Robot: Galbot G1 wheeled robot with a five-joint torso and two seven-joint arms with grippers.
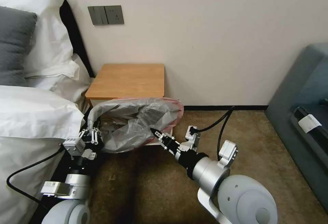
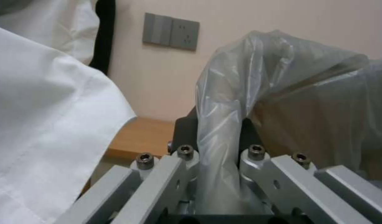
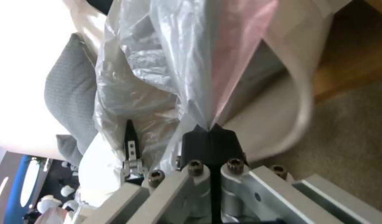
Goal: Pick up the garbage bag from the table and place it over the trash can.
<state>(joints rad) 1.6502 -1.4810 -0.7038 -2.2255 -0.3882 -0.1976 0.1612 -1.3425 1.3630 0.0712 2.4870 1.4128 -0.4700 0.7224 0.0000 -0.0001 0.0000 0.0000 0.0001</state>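
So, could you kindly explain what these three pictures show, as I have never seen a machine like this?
It is a wheeled robot with two arms, each ending in a gripper. The wide picture comes from a camera on its head, looking down; the other two come from cameras on its wrists. The left gripper and the right gripper are each shut on an edge of a thin grey garbage bag with a pinkish rim, holding it spread in front of a small wooden table. The table stands between a bed and the wall. In the right wrist view, the beige trash can sits just behind the bag. The bag does not look fitted over it yet.
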